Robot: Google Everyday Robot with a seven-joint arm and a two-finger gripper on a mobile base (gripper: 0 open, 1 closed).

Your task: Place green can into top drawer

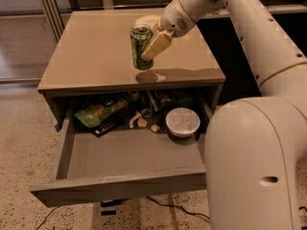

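Observation:
The green can (139,46) is dark green with pale markings and a silver top. My gripper (146,44) is shut on the green can and holds it upright just above the tan cabinet top (91,56), near its front edge. One cream finger (156,45) shows across the can's right side. The can's shadow (147,75) lies on the top below it. The top drawer (124,174) is pulled out wide open below, its grey floor bare at the front.
At the drawer's back lie a green snack bag (98,111), a white bowl (183,121) and small dark clutter (144,114). My arm's white body (254,166) fills the lower right. Speckled floor lies to the left.

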